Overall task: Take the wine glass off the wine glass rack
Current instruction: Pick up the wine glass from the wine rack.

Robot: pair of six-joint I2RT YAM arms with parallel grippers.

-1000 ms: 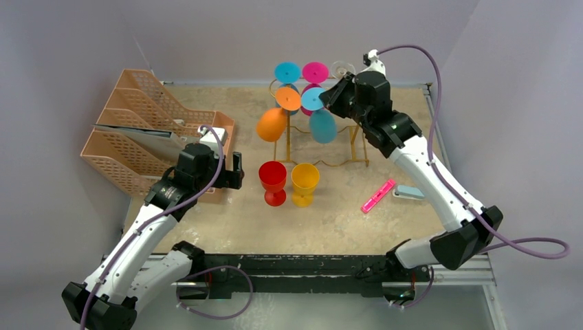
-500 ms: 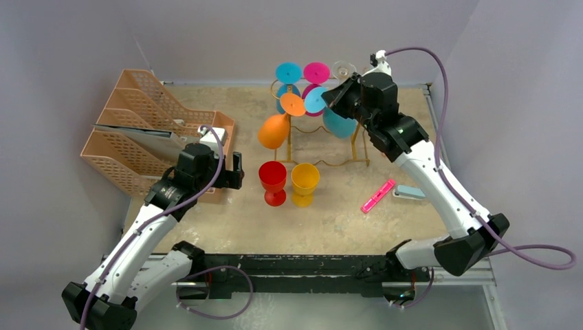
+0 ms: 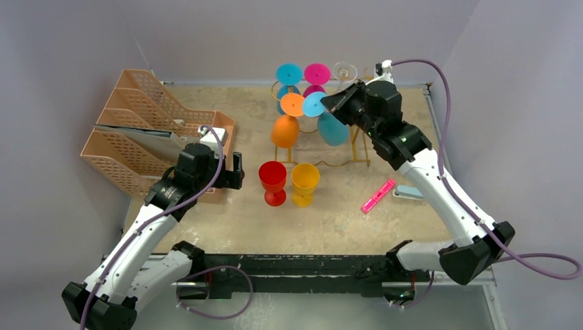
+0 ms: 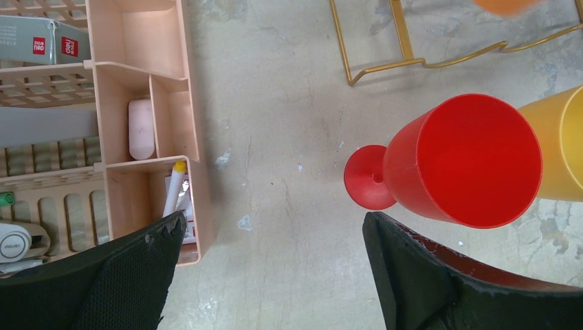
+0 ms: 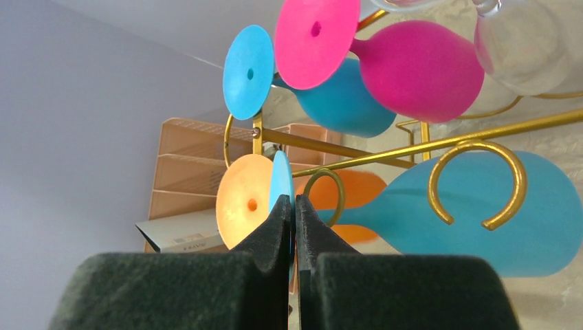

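- While the left gripper (image 4: 273,227) hangs with its fingers wide apart and empty, just beside the upright red glass (image 4: 462,159) and yellow glass (image 4: 560,148), the work is farther back.
- At the rack (image 5: 412,146), the right gripper (image 5: 294,206) is pinched tight on the thin foot rim of the blue glass (image 5: 481,213).
- That glass hangs upside down and tilted at the rack's front, its stem seemingly inside a loop hook, so it is not yet free.
- It looks like light, stiff plastic, unlikely to shatter but smooth. The edge-on pinch could let it swivel or slip; the stem would give a surer hold.
- The orange glass (image 3: 284,130), pink glass (image 5: 419,69) and clear glass (image 5: 529,48) hang close, easily knocked.
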